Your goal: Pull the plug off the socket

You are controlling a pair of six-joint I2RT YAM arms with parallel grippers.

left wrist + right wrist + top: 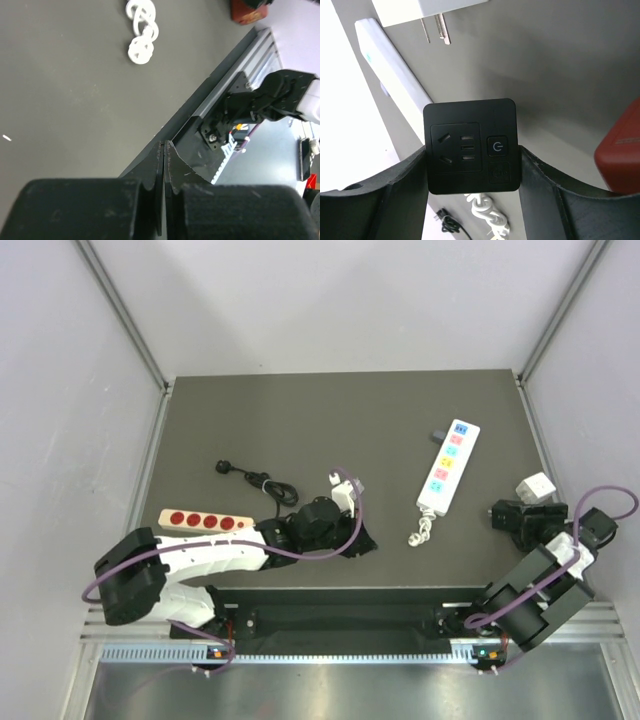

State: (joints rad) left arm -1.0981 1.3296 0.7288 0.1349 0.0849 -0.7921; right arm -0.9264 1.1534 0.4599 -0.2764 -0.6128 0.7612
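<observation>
Dark grey table [330, 410] in white-walled booth, two power strips, white socket [448, 468] right of centre, beige strip [205, 521] near left, right pincer [472, 150] clamping one black plug [470, 120], left pincer [164, 150] closed, empty.

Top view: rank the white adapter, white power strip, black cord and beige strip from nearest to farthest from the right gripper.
From the right gripper, jaws closed on a black adapter:
1. White adapter, right beside it, at the far right.
2. White power strip, centre-right.
3. Black cord, centre-left.
4. Beige strip, far left.
</observation>
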